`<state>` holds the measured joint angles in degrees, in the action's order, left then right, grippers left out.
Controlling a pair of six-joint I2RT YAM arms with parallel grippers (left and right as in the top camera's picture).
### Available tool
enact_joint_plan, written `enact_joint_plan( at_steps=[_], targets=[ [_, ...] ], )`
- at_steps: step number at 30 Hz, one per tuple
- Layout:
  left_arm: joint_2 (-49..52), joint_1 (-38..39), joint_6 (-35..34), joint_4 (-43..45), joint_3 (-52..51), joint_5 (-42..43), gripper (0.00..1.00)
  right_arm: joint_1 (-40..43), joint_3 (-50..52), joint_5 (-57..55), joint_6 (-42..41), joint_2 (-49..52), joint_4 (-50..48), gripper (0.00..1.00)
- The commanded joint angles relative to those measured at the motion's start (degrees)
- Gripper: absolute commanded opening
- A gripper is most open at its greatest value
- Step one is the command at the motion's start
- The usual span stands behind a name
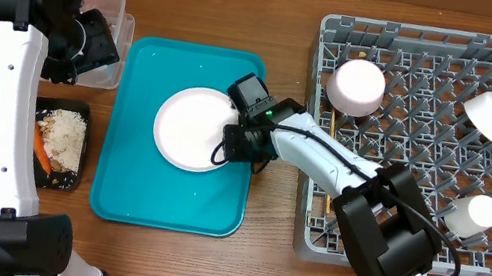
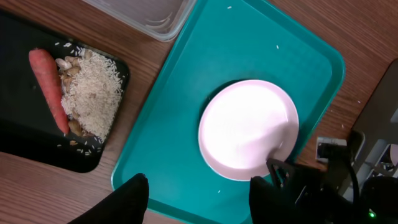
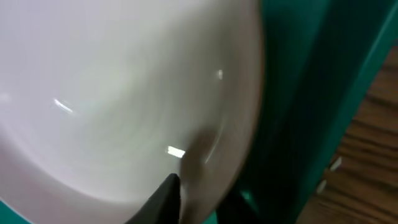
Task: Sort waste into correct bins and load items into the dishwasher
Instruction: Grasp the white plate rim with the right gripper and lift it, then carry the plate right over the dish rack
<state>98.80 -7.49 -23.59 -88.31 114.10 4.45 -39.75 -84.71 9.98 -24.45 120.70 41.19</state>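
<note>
The left gripper [image 2: 199,186], jaws apart and empty, hangs left of the teal rectangular plastic tray [image 1: 129,138], on whose centre the white round plate [image 1: 189,128] lies flat, its right rim between the right gripper [image 1: 228,142] jaws, clamping not verifiable, with the grey lattice plastic dish rack [image 1: 437,36] farther right, nearer that arm.

No legible writing in any view.
No letters, numbers or logos to be made out on teal tray [image 1: 123,172], white plate [image 1: 189,128], grey dish rack [image 1: 420,189], black tray [image 2: 18,118] or clear tub [image 2: 146,12]; small pale tag [image 2: 330,149] just beside the teal tray too blurred to read.
</note>
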Motion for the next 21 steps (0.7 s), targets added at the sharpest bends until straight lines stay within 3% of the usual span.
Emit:
enact_joint_plan(
  at_steps=[1,4,12,16,21],
  targets=[
    [0.2,0.4,0.9,0.0,0.7,0.0,0.55,0.0,-0.9,-1.0,-1.4,0.5,-2.1,0.12],
    [0.2,0.4,0.9,0.0,0.7,-0.1,0.57,0.0,-0.9,-2.6,-1.4,0.5,-3.0,0.04],
    [0.2,0.4,0.9,0.1,0.7,-0.6,0.64,0.5,-2.3,-8.3,3.6,-3.9,-0.2,0.04],
    [0.2,0.4,0.9,0.1,0.7,-0.6,0.64,2.4,-6.9,-15.4,6.2,-13.6,7.3,0.04],
    [0.2,0.4,0.9,0.1,0.7,-0.6,0.64,11.5,-8.7,-28.5,13.3,-26.4,12.0,0.04]
  ],
)
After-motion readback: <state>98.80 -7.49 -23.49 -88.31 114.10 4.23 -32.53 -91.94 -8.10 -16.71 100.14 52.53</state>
